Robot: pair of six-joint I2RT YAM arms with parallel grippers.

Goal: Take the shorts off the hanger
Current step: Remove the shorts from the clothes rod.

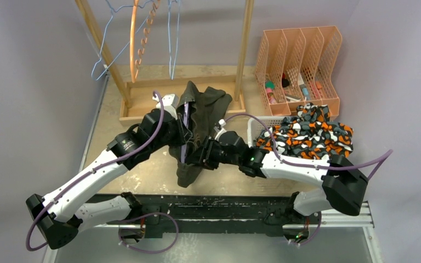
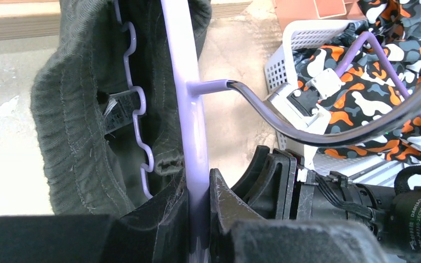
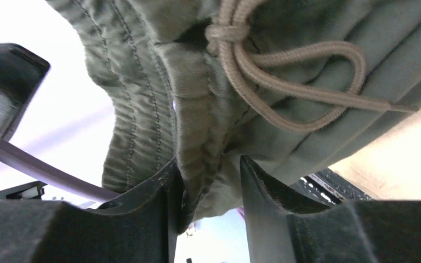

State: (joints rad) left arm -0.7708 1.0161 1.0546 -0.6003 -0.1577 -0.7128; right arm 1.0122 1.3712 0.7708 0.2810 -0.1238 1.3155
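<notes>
Olive-green shorts [image 1: 200, 112] hang on a lilac hanger [image 1: 185, 134] held over the table's middle. My left gripper [image 1: 181, 143] is shut on the hanger's bar [image 2: 189, 109], its jaws [image 2: 198, 192] pinching it, with the shorts [image 2: 77, 120] draped mostly to the right of the bar. My right gripper [image 1: 202, 152] comes in from the right. Its fingers stand apart [image 3: 208, 164] around a fold of the shorts' waistband [image 3: 159, 87], just below the beige drawstring [image 3: 307, 71]. The fold touches the left finger, and light shows between it and the right finger.
Orange-black-white camo shorts [image 1: 307, 134] lie heaped in a white basket [image 1: 252, 125] at the right. A wooden rack [image 1: 142, 107] with bare hangers [image 1: 137, 38] stands at the back. A peach file organiser [image 1: 301, 60] sits at the back right.
</notes>
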